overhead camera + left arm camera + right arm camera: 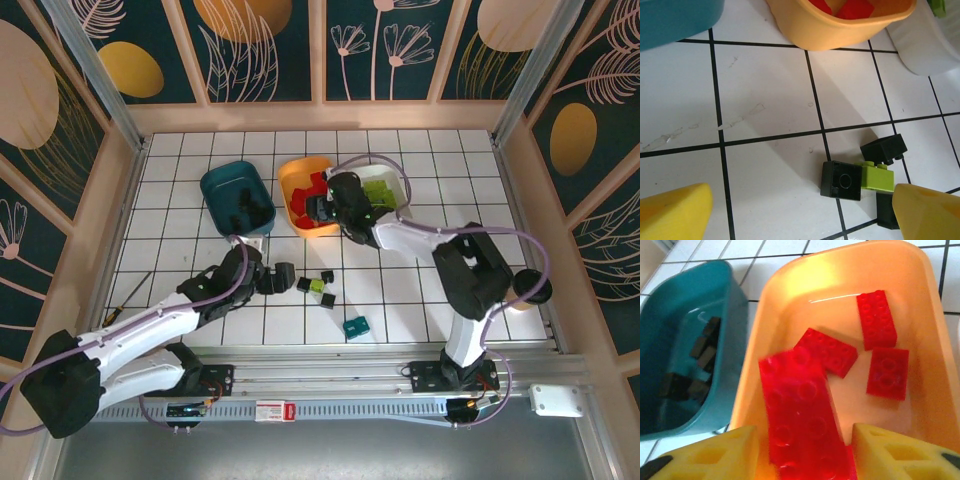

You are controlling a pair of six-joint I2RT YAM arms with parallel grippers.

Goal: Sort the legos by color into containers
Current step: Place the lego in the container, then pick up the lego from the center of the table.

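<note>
Left pincer [284, 278], jaws wide apart, hangs low over the bench [400, 290]; loose black and lime legos [316, 286] lie just right of it, nearer this arm. Right pincer [805, 432] stands parted about a red brick [800, 415] above the orange tub [935, 370].

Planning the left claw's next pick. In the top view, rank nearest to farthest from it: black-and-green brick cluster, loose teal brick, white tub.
1. black-and-green brick cluster, just right of the left claw.
2. teal brick, farther right, toward the near edge.
3. white tub, far side, right of the orange tub.
</note>
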